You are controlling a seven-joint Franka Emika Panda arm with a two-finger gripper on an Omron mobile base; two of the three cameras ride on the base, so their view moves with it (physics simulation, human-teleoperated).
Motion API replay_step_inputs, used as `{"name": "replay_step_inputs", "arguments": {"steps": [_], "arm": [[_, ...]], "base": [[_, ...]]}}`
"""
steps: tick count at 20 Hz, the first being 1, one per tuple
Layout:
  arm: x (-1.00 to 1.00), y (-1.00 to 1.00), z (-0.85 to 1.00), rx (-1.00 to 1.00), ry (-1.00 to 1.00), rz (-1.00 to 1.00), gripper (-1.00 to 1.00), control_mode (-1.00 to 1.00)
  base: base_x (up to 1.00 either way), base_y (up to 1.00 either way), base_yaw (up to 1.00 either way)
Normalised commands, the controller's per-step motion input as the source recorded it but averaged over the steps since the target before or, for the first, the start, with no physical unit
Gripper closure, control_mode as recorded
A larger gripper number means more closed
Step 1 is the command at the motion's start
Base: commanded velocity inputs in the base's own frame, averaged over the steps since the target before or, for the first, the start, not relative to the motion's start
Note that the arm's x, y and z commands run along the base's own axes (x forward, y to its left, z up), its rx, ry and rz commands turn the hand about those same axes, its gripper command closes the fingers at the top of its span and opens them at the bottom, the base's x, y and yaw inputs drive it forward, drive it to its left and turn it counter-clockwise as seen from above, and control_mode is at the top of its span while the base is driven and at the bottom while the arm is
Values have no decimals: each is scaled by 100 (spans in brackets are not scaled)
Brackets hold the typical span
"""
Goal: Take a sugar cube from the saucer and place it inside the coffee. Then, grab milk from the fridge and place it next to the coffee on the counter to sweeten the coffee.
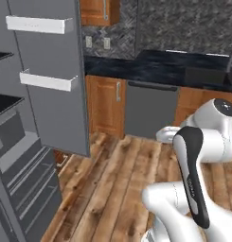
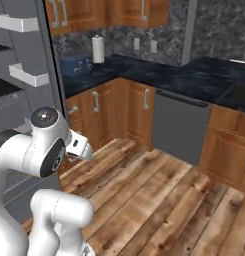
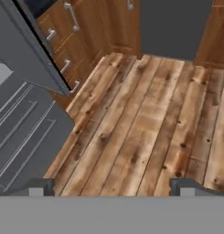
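My gripper (image 3: 111,187) hangs open over the wooden floor (image 3: 141,119), its two dark fingertips (image 3: 38,186) set wide apart with nothing between them. The grey fridge (image 1: 22,156) stands open on the left, showing dark inner shelves and lower drawers. Its door (image 1: 56,85) swings out toward the room and carries two white bins (image 1: 46,81). The fridge's lower front also fills the left of the hand view (image 3: 22,123). The black marbled counter (image 1: 150,71) runs along the back wall (image 2: 194,75). The sugar cube, saucer, coffee and milk are out of view.
A grey dishwasher front (image 1: 150,111) sits under the counter between wooden cabinets with silver handles (image 2: 96,100). A white paper towel roll (image 2: 97,49) stands on the counter's left corner. The open fridge door's edge juts out near the arm's left.
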Motion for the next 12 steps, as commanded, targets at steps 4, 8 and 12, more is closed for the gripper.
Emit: {"name": "replay_step_inputs", "arguments": {"steps": [4, 8, 12], "arm": [[0, 0, 0, 0, 0, 0, -100, 100], [0, 0, 0, 0, 0, 0, -100, 100], [0, 0, 0, 0, 0, 0, -100, 100]], "base": [[22, -7, 87], [39, -24, 83], [49, -58, 74]]}}
